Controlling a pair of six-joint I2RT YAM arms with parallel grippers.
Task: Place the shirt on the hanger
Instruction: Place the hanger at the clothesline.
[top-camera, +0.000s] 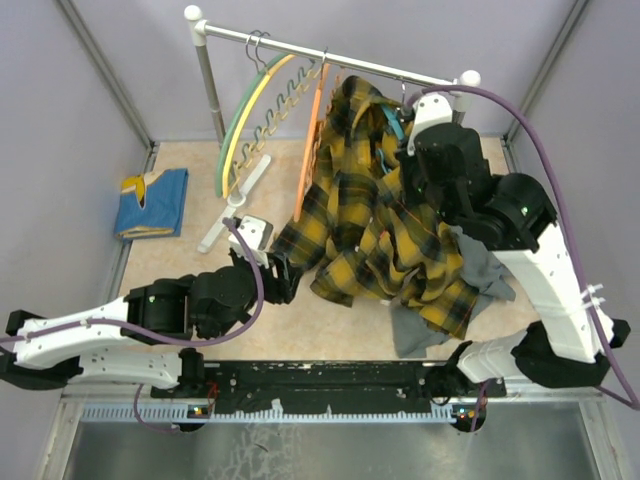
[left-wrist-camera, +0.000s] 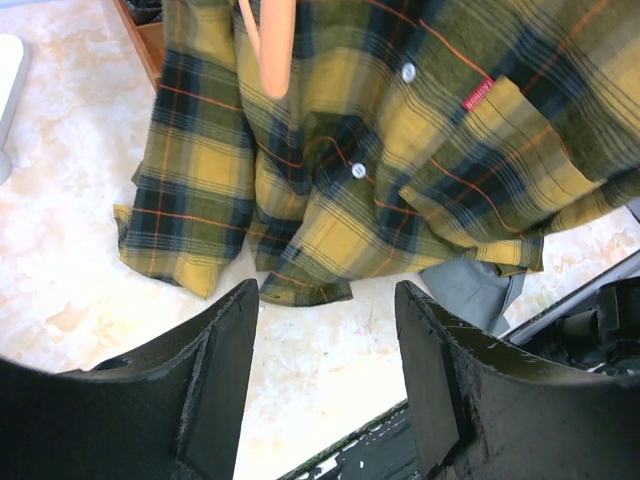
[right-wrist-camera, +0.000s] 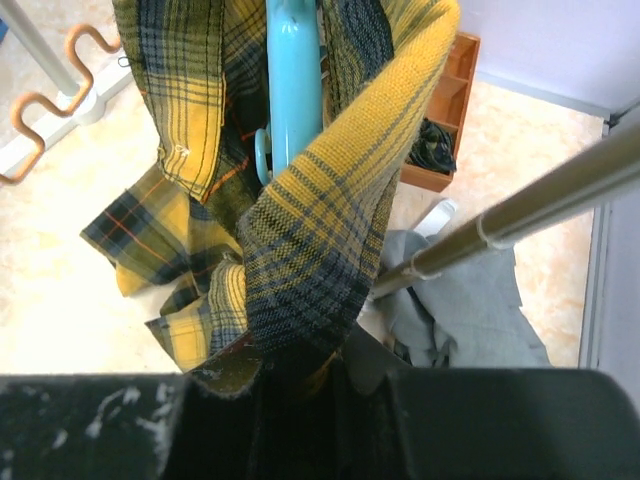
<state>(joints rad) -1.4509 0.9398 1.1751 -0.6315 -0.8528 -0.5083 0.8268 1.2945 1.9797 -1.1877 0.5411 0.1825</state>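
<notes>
Hanging around the teal plastic hanger (right-wrist-camera: 293, 100), the yellow-black plaid flannel shirt (top-camera: 380, 240) is clamped by the right gripper (right-wrist-camera: 290, 370) for seating; the left gripper (left-wrist-camera: 327, 305) is spread, empty.

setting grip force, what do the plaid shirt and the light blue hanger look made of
The shirt looks like soft woven flannel, matte: visible weave, limp folds. The hanger is probably plastic: smooth, glossy light blue surface.
</notes>
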